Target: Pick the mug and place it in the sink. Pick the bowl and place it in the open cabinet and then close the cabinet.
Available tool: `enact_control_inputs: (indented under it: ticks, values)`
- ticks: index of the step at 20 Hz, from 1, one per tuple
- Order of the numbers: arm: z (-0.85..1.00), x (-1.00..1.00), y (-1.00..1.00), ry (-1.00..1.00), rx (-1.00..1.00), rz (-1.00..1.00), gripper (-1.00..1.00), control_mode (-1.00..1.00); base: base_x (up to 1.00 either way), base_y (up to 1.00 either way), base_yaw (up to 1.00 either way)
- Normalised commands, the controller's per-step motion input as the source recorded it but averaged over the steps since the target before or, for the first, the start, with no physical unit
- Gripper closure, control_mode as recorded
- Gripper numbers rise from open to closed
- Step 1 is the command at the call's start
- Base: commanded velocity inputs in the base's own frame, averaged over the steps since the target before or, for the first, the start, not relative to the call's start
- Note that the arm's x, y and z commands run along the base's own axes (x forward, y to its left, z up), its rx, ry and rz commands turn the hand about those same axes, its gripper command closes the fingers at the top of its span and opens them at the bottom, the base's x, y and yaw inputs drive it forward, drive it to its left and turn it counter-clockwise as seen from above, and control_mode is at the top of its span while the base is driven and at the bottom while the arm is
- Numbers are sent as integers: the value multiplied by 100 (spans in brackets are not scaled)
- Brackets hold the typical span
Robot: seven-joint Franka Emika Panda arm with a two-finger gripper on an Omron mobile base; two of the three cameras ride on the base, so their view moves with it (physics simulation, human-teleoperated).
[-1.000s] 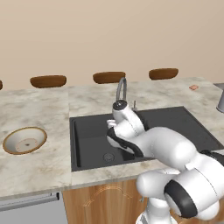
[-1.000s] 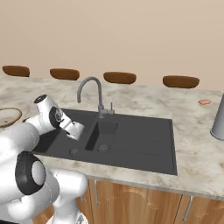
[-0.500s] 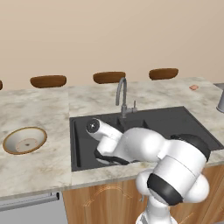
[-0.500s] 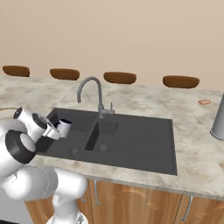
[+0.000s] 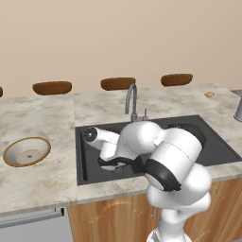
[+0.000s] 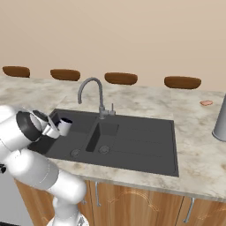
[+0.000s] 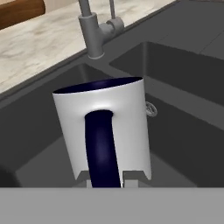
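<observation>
My gripper [image 7: 105, 178] — fingers pinched on the mug [image 7: 105, 131], which I hold by its dark handle, pale wall facing me, dark mouth turned away. Beyond the mug lies the black sink [image 7: 183, 83] — the tap [image 7: 89, 33] past it. The bowl [image 5: 27, 151] sits on the counter [image 5: 42, 179], well apart from my fingers.

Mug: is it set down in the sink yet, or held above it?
Held above it. The claw grips the mug by its dark handle, upright, over the sink's left basin.
</observation>
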Motion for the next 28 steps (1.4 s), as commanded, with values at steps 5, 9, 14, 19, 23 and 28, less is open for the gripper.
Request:
enact_control_inputs:
  ticks: [5,9,14,19,23,28]
  values:
    - [-15,1,-1,0,4,0,100,-100,0,0,0]
    - [-21,0,-16,0,3,0,100,-100,0,0,0]
    - [-19,0,-24,0,4,0,100,-100,0,0,0]
    - [-21,0,-16,-3,2,2,100,-100,0,0,0]
    - [-23,1,-18,-9,2,5,100,-100,0,0,0]
    - [-18,9,-13,-13,1,8,100,-100,0,0,0]
